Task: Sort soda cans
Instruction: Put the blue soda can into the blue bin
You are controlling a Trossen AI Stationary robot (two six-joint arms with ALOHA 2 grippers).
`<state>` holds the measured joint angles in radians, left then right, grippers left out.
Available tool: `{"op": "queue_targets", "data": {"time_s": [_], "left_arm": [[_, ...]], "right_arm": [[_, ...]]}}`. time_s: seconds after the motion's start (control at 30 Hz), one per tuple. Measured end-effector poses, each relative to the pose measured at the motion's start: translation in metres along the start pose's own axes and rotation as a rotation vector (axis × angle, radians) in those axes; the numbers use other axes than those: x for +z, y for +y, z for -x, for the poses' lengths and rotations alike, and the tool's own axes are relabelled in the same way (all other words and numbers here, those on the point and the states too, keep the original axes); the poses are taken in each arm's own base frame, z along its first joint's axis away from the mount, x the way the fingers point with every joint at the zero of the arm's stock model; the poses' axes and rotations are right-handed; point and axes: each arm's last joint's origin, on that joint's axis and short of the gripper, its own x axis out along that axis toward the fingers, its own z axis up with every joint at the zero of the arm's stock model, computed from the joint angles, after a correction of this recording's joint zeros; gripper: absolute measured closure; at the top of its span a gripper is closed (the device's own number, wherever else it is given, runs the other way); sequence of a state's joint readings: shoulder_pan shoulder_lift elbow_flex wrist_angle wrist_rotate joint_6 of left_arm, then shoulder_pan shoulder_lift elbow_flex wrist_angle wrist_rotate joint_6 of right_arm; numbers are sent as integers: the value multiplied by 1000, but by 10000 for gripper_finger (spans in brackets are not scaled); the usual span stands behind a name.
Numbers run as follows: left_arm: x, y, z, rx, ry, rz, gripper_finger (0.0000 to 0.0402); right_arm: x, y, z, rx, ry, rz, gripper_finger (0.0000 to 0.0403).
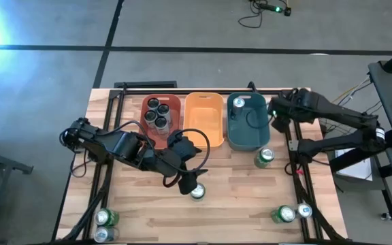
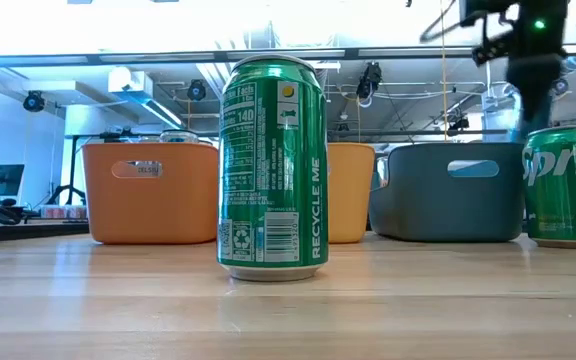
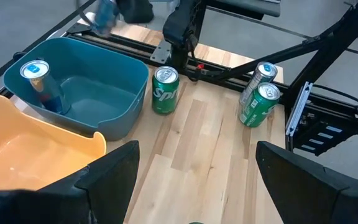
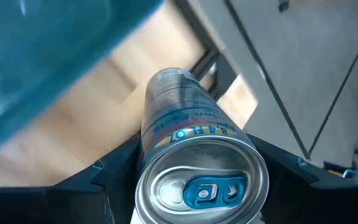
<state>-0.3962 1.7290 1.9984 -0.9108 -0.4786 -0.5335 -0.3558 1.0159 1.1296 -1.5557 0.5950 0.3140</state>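
Overhead view. My left gripper [image 1: 194,185] hangs at lower centre of the frame, directly over a green soda can [image 1: 197,192] standing on the wooden table [image 1: 237,204]; my fingers [image 3: 114,174] are spread wide with nothing between them. My right gripper [image 1: 275,112] sits at the upper right of the frame, at the right edge of the teal tub [image 1: 247,136], clenched on a pale blue can [image 4: 197,162] whose silver end with a blue tab fills my right wrist view.

Three tubs stand side by side in the upper middle of the frame. The red tub [image 1: 175,101] on the left contains a cluster of dark cans [image 1: 158,113]. The yellow tub [image 1: 203,102] is in the centre. The teal tub contains one blue can [image 1: 237,103] in its upper left corner.

Loose cans on the table: a green can [image 1: 264,158] just below the teal tub; two cans [image 1: 292,214] at lower right; two cans [image 1: 105,224] at lower left.
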Motion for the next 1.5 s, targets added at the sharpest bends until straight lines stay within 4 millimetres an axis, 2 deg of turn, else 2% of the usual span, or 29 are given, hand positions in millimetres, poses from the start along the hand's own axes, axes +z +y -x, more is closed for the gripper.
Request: {"op": "queue_targets", "data": {"time_s": [0.17,0.3,0.47,0.6,0.73,0.93,1.2,1.5], "left_arm": [[0,0,0,-1,-2,8,95],[0,0,0,-2,-3,7,95],[0,-1,0,-5,-4,5,95],[-1,-3,1,-10,-3,8,95],[-1,-3,2,-11,-4,18,95],[-2,-2,5,-7,8,46,95],[-3,-1,6,24,4,62,95],[-3,0,6,29,0,71,95]], "right_arm": [[29,-9,26,105,-143,-22,164],[50,0,28,226,-147,65,159],[73,23,2,349,-47,205,162],[95,37,-20,429,-40,237,162],[113,39,-47,427,5,250,157],[124,35,-81,429,109,255,161],[133,27,-103,462,120,245,153],[136,28,-114,492,147,232,147]]}}
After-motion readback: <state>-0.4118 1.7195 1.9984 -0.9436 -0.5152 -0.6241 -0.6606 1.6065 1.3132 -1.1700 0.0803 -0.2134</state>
